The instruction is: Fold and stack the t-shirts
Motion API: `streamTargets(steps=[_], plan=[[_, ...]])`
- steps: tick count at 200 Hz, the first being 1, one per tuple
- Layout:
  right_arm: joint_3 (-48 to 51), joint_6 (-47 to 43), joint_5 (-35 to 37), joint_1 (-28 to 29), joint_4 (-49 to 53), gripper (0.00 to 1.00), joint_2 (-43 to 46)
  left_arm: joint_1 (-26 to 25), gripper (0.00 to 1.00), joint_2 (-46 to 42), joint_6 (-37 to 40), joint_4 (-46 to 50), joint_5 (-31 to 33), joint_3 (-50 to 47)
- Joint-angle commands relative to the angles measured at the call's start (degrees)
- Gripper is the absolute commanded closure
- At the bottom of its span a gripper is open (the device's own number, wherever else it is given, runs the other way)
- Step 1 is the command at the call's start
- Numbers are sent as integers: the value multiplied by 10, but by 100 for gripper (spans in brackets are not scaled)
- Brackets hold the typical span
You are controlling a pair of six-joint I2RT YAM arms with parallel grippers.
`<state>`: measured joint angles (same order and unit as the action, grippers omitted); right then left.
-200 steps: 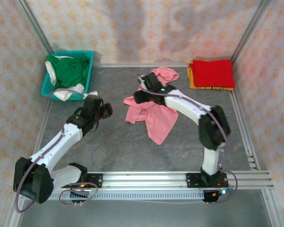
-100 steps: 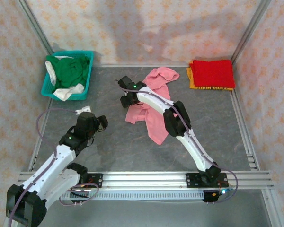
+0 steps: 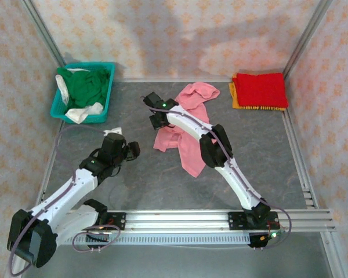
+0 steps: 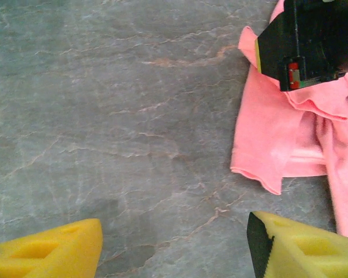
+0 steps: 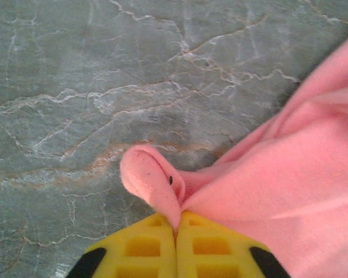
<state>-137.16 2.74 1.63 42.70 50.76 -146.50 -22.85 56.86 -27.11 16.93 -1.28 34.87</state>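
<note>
- Pink cloth is our concern: the light pink short-sleeved t-shirt point(image 3: 185, 139) lies crumpled on the grey marbled table top point(image 3: 133, 182), just above the middle of the overhead view.
- We see the right gripper point(image 5: 175, 234) with its yellow fingers pressed together on a small puckered nub at the shirt's left edge. In the overhead view it sits point(image 3: 156, 120) at that same edge.
- We see the left gripper point(image 4: 174, 252) with jaws wide apart and holding nothing, over bare table near the shirt's hem.
- We judge the pinch thin. A pull could let the nub slip free, or drag the shirt along in a bunch rather than spread it.
- Should the left gripper go for the hem, it works close to the right one's black body, so we would watch for a knock.
- The folded red t-shirt point(image 3: 260, 88) on an orange-yellow one point(image 3: 235, 98) sits at upper right. The dark green t-shirt point(image 3: 81, 87) and white cloth point(image 3: 84, 113) fill the teal plastic basket point(image 3: 55, 107) at upper left.
</note>
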Motion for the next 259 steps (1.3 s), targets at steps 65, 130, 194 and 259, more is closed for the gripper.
streamTargets(steps=[65,130,194,259], plan=[[114,55,84,-106,32,100,224,-126,46,202,135,-92,2,111],[313,71,89,-207,-35,100,366,-152,43,350,151,-122,18,145],[379,70,73,-234,-60,100,412,-152,70,437,128,-119,97,186],[434,69,72,-258,-79,100,470,-138,100,356,101,-66,212,179]])
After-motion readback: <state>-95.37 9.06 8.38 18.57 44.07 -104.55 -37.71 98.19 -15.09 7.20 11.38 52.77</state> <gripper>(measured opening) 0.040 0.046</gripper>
